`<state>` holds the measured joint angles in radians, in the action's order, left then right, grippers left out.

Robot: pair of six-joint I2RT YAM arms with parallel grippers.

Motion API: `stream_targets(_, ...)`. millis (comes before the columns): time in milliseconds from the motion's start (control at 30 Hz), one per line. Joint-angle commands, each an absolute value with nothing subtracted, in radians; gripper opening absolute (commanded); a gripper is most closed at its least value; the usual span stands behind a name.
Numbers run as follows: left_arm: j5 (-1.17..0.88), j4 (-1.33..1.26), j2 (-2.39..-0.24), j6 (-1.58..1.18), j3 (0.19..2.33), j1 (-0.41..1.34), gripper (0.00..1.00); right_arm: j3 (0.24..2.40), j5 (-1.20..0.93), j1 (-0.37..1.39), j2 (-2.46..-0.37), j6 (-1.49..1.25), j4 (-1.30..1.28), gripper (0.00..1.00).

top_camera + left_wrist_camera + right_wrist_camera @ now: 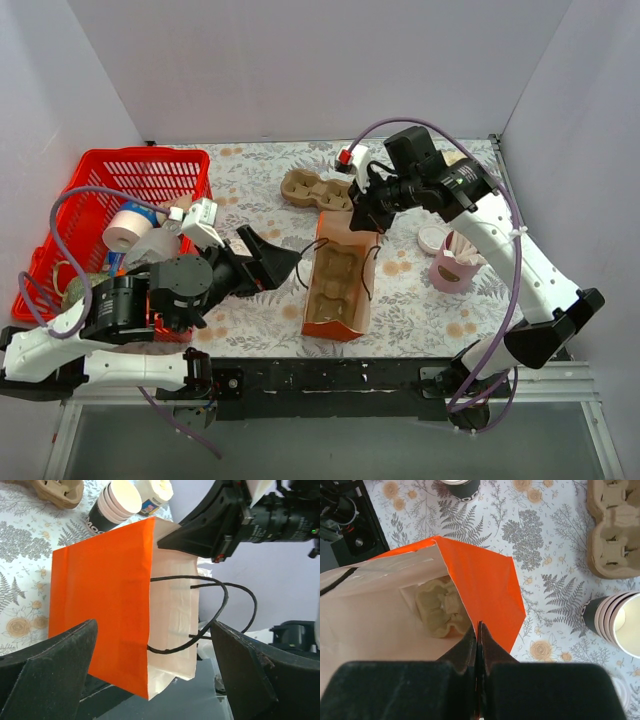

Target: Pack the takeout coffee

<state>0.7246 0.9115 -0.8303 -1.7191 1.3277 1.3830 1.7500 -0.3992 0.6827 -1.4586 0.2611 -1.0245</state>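
Right gripper: my right gripper [479, 630] is clamped tight on the upper rim of the orange paper bag [490, 590], with its fingers pressed together over the paper edge.
Left gripper: my left gripper [154, 630] is spread wide and holds nothing. Its two fingers point at the bag from its left, clear of the paper.
Bag: it stands upright on the counter [250, 170] between my two arms, mouth up. Its black cord handles [225, 595] hang loose at the opening.
Inside the bag: a brown pulp cup carrier [440, 610] lies at the bottom, with no cup in it that I can see.
Takeout coffee: the takeout coffee [432, 238] is outside the bag. It sits on the counter to the bag's left, partly under my left gripper.
Spare carrier: a second pulp carrier [315, 190] lies on the counter beyond the bag.
Cup stack: the lidless cups [620, 625] stand near that carrier.
Basket: a red basket [120, 180] sits at the far left.
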Motion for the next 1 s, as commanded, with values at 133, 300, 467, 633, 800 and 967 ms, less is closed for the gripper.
stream_targets(133, 0.411, 0.613, -0.69, -1.421, 1.304, 1.382, 0.98, 1.799, -0.45, 0.681, -1.476, 0.456, -1.078, 0.01)
stream_targets(300, 0.346, 0.552, -0.664, -1.343, 1.299, 1.382, 0.98, 1.816, -0.443, 0.681, -1.532, 0.488, -1.086, 0.01)
stream_targets(467, 0.714, 0.805, -0.785, -1.518, 1.425, 1.382, 0.98, 1.853, -0.495, 0.683, -1.6, 0.566, -1.127, 0.01)
stream_targets(633, 0.859, 1.027, -0.934, -1.686, 1.543, 1.382, 0.98, 1.933, -0.485, 0.683, -1.689, 0.537, -1.106, 0.29)
stream_targets(800, 0.948, 1.12, -1.011, -1.799, 1.581, 1.382, 0.98, 2.013, -0.309, 0.683, -1.703, 0.414, -1.062, 0.49)
stream_targets(967, 0.971, 1.066, -1.006, -1.75, 1.537, 1.378, 0.98, 1.927, -0.18, 0.683, -1.594, 0.257, -0.924, 0.73)
